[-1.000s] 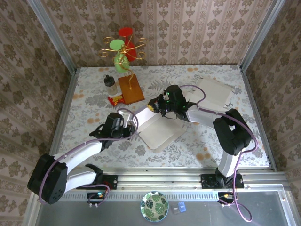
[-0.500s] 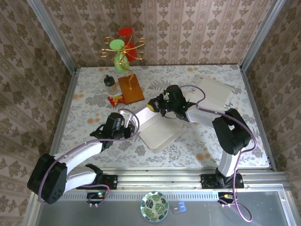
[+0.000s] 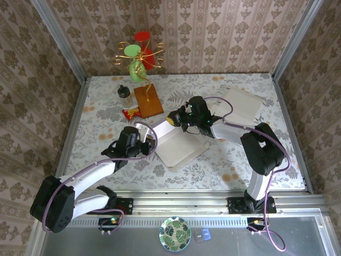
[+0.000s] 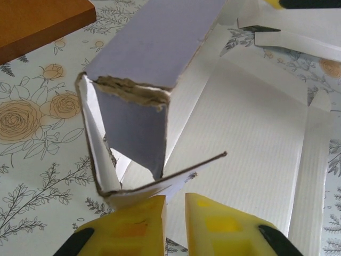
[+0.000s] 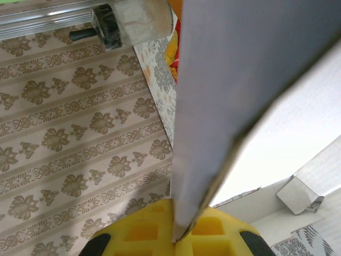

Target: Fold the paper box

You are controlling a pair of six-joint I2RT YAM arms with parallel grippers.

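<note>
Top external view: the flat white die-cut paper box (image 3: 184,146) lies on the floral-patterned table (image 3: 240,165) between the two arms, with its far-left side panel lifted off the surface. The right gripper (image 3: 173,118) is clamped on the far end of that panel. From the right wrist, the card edge runs straight into the closed yellow fingers (image 5: 133,234), presumably to keep the wall standing while its other end is worked. The left gripper (image 4: 175,213) sits at the near end, where the left wrist view shows a corner tab bent inward against the raised wall. Its jaws stand narrow, almost together, with the tab's lower edge right at one fingertip; I cannot tell whether any card is pinched between them. It seems placed there to tuck or crease that corner. Compared with a second ago, the raised wall reads longer and reaches nearer the left gripper, the sheet's near corner has slid slightly leftward, and both arms have hardly moved.
</note>
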